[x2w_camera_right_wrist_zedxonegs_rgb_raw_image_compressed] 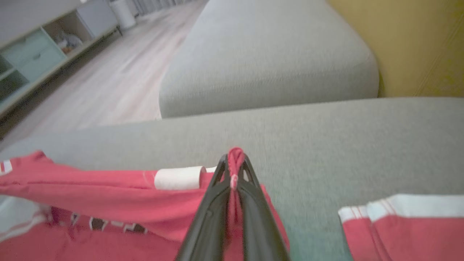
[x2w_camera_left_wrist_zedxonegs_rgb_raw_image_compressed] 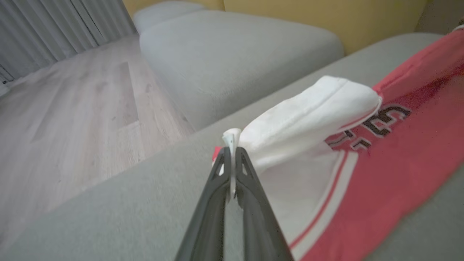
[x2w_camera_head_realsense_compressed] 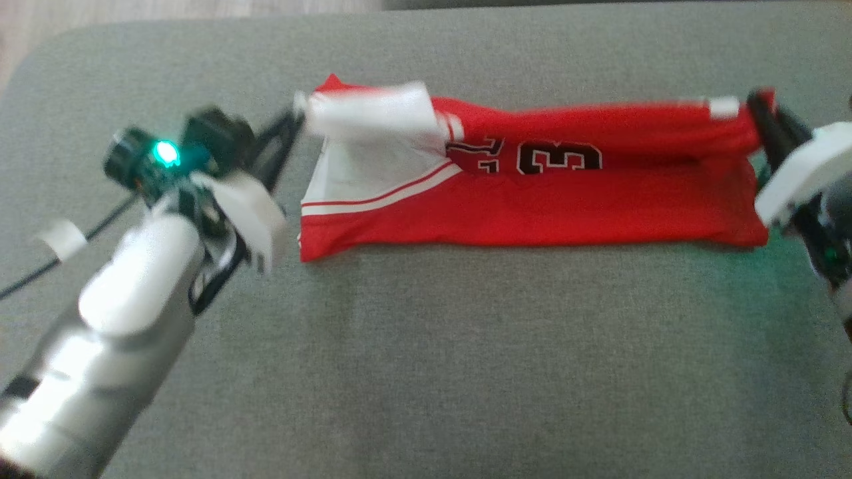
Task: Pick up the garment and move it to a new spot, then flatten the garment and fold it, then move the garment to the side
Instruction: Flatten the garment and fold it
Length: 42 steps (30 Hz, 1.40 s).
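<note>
The garment [x2w_camera_head_realsense_compressed: 532,199] is a red jersey with white trim and black numbers, stretched sideways across the grey cushion [x2w_camera_head_realsense_compressed: 426,346]. Its upper edge is lifted and its lower part rests on the cushion. My left gripper [x2w_camera_head_realsense_compressed: 297,110] is shut on the white-trimmed left end, and the left wrist view shows white cloth pinched between the fingertips [x2w_camera_left_wrist_zedxonegs_rgb_raw_image_compressed: 225,159] beside the garment [x2w_camera_left_wrist_zedxonegs_rgb_raw_image_compressed: 380,163]. My right gripper [x2w_camera_head_realsense_compressed: 757,101] is shut on the red right end. In the right wrist view, red cloth of the garment [x2w_camera_right_wrist_zedxonegs_rgb_raw_image_compressed: 108,195] pokes out between my right gripper's [x2w_camera_right_wrist_zedxonegs_rgb_raw_image_compressed: 235,159] tips.
Beyond the cushion's far edge lie a wooden floor [x2w_camera_left_wrist_zedxonegs_rgb_raw_image_compressed: 72,108] and a second grey cushion [x2w_camera_left_wrist_zedxonegs_rgb_raw_image_compressed: 235,61] against a yellow backrest [x2w_camera_right_wrist_zedxonegs_rgb_raw_image_compressed: 417,47]. A shelf unit [x2w_camera_right_wrist_zedxonegs_rgb_raw_image_compressed: 36,54] stands by the floor. A black cable [x2w_camera_head_realsense_compressed: 40,269] with a white tag trails at the left.
</note>
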Motion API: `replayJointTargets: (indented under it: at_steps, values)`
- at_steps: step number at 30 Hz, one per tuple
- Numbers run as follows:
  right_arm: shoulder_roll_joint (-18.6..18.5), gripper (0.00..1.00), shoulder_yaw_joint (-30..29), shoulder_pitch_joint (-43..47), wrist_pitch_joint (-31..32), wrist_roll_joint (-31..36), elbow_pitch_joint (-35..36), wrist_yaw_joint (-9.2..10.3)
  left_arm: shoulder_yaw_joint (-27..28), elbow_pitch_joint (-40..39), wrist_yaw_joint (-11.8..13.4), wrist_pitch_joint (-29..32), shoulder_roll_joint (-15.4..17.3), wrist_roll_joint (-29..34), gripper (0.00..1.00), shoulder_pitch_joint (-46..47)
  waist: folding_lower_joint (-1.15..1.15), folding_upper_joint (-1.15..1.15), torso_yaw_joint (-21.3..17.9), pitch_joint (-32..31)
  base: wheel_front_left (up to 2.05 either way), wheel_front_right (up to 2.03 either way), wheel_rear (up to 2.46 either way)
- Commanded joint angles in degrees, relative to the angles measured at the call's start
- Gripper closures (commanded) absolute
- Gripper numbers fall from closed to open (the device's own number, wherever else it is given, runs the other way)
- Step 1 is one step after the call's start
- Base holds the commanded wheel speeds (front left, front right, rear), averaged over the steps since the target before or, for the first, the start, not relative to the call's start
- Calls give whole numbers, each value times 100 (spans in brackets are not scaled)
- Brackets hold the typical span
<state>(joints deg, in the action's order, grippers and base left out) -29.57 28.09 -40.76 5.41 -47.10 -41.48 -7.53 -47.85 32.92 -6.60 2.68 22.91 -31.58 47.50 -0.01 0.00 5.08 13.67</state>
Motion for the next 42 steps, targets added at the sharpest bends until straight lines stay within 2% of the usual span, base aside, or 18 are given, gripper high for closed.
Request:
replayJointTargets:
  at_steps: [1,7,15,20,21,22,23,24,27,35,39,42]
  values:
    - [-259,100,143,127,122,-50,181,4,100,-256,-12,127,315,-27,100,66,1,0,46,-72,0,0,0]
    - [-719,100,765,445,674,-42,442,4,-229,-683,26,477,587,71,100,-364,1,0,30,-91,0,0,0]
    - [-931,100,1354,364,1041,201,609,4,-456,-714,122,673,638,219,100,-509,1,0,-86,28,0,0,0]
    - [-867,100,1554,242,1041,257,565,4,-582,-559,218,668,613,384,100,-490,1,0,-147,95,0,0,0]
    - [-841,91,1537,199,954,283,532,4,-581,-507,237,658,583,369,100,-501,1,0,-159,97,0,0,0]
    - [-784,0,1481,182,919,227,455,4,-568,-463,278,624,551,364,70,-503,1,0,-170,91,0,0,0]
    - [-725,0,1456,169,908,164,421,4,-540,-427,356,545,518,377,3,-497,1,0,-179,80,0,0,0]
    - [-676,0,1412,150,874,95,401,4,-496,-385,445,465,480,369,0,-502,1,0,-192,61,0,0,0]
    - [-596,0,1235,66,646,-45,401,4,-367,-298,669,233,363,320,0,-521,1,0,-217,-34,0,0,0]
    - [-263,0,331,50,-674,-177,710,4,525,-576,1516,-941,-41,-183,0,-669,1,0,-239,-476,0,0,0]
    - [91,0,-252,219,-1713,345,827,4,1107,-989,1933,-1539,-281,-551,0,-955,1,0,-247,-696,0,0,0]
    - [601,0,-851,509,-1993,798,1001,4,1455,-1384,2199,-1712,-431,-665,0,-1329,1,0,-254,-836,0,0,0]
